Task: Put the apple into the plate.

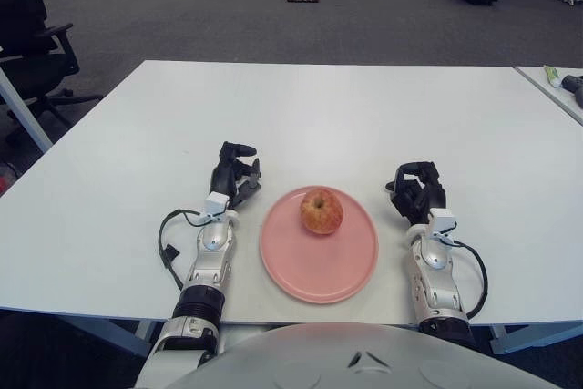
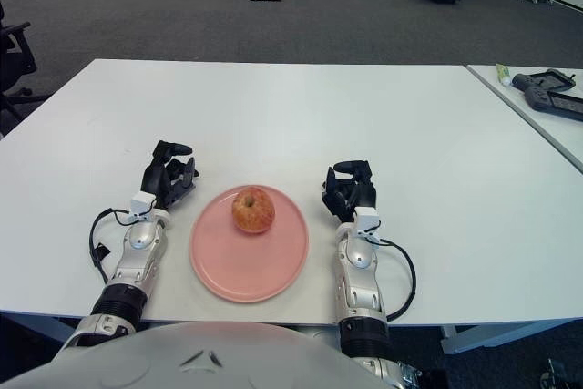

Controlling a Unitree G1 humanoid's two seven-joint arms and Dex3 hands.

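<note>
A red-yellow apple [image 1: 322,211] sits upright on the far half of a round pink plate [image 1: 319,261], which lies on the white table near its front edge. My left hand [image 1: 234,173] shows just left of the plate, fingers loosely curled and holding nothing. My right hand [image 1: 417,191] shows just right of the plate, its dark fingers curled in with nothing between them. Neither hand touches the apple or the plate.
The white table [image 1: 319,107] stretches far beyond the plate. A second table at the right edge carries a small tube [image 1: 551,74] and a dark device [image 2: 551,99]. A black office chair [image 1: 27,34] stands off the left side.
</note>
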